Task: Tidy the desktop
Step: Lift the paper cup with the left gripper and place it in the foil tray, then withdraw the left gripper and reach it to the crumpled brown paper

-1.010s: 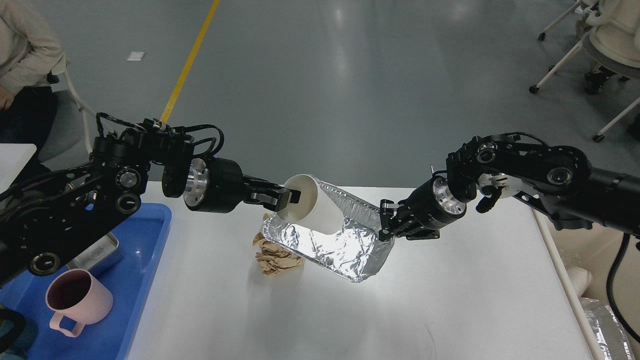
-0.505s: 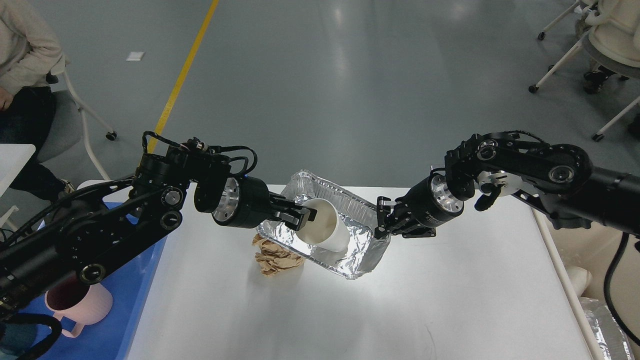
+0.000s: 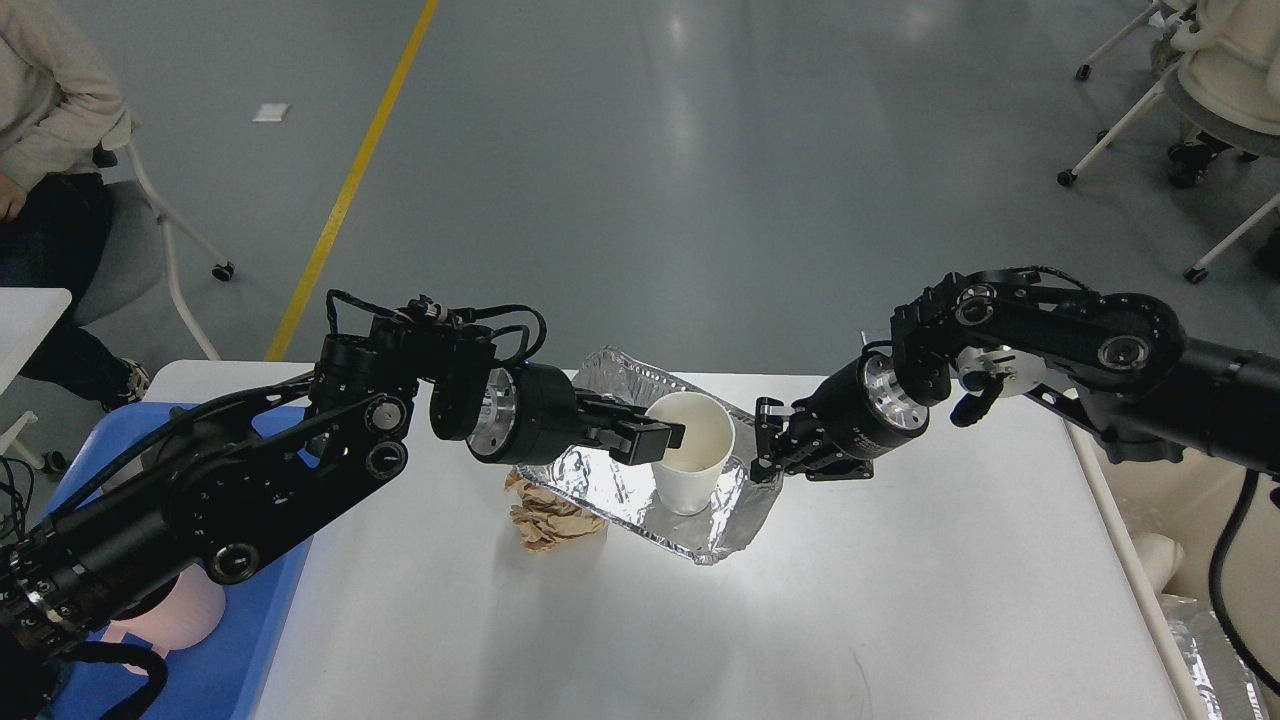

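The white desktop (image 3: 900, 600) fills the lower view. A crumpled foil tray (image 3: 610, 480) is held in the air above its middle back. My left gripper (image 3: 662, 438) is shut on the rim of a white paper cup (image 3: 692, 470), which stands upright inside the foil tray. My right gripper (image 3: 768, 452) is shut on the foil tray's right edge and holds it up. A crumpled brown paper ball (image 3: 550, 518) lies on the desktop at the tray's left front corner.
A blue plastic tray (image 3: 235, 640) lies at the left edge with a pink mug (image 3: 170, 618) partly hidden by my left arm. A cream bin (image 3: 1190, 520) with foil in it stands off the right edge. A seated person is at far left.
My left arm has moved right and down with the paper cup, turning it from tilted to upright and setting it in the foil tray. The right gripper has stayed on the tray's edge.
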Controlling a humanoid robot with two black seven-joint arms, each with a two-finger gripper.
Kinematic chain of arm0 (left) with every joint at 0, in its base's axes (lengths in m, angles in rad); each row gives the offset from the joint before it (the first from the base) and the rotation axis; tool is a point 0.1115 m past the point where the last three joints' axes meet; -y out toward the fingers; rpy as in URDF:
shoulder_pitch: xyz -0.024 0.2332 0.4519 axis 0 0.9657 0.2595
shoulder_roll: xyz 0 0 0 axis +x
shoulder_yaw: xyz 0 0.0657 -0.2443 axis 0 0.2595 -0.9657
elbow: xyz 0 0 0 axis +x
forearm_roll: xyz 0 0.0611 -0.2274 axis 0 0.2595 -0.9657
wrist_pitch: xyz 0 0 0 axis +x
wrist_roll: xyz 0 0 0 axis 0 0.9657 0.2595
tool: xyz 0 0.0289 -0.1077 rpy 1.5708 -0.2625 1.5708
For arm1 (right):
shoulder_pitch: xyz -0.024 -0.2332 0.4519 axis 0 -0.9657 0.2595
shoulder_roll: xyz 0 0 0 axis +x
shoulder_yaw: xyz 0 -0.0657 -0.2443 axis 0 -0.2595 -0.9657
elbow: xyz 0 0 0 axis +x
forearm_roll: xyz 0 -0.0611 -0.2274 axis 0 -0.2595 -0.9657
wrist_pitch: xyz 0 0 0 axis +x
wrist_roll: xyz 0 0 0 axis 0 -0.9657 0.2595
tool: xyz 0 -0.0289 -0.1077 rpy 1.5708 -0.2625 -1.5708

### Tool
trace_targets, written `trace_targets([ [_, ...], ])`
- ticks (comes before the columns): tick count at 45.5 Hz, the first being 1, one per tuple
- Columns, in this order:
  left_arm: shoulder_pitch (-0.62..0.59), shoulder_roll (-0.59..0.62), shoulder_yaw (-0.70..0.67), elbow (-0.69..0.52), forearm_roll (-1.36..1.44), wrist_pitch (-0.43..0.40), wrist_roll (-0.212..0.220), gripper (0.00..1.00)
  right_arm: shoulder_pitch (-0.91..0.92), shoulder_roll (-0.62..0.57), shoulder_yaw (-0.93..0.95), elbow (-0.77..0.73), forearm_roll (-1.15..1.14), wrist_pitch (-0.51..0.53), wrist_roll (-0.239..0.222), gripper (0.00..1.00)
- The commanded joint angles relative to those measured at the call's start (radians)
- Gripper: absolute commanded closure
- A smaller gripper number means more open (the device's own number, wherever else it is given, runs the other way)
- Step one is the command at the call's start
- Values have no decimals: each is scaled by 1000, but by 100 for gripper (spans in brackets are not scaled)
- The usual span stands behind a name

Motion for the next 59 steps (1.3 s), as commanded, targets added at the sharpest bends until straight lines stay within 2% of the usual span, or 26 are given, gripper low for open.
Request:
trace_targets([
  [1,0,7,-13,-3,-7,-1,-5,49,-5,-2,0,-2,0,0,0,100],
  [8,0,27,-39,-14,-29,-9,-15,42,-21,-5,6,-2,0,-2,0,100],
  [17,2,115,-61,-79,-122,-6,-14,39,-44,-5,12,-14,1,-2,0,100],
  [24,44,237,-142,-174,-187,5,-11,39,-88,-5,12,-22,0,-2,0,100],
  [31,133,429,-215,-247,-188,19,-12,39,-85,-5,37,-11,0,-2,0,100],
  [37,285,573,-315,-258,-190,124,-12,39,-81,-8,41,-9,1,0,0,100],
  [47,624,773,-478,-283,-190,278,-23,39,-73,4,41,-11,-2,-3,-1,100],
  [51,780,787,-542,-283,-188,319,-47,39,-67,9,41,-12,-2,-5,-1,100],
  [52,858,785,-568,-283,-188,336,-66,39,-67,9,40,-11,-2,-3,-1,100],
  [59,1000,765,-567,-284,-187,415,-78,39,-68,5,35,-9,0,-3,-1,100],
])
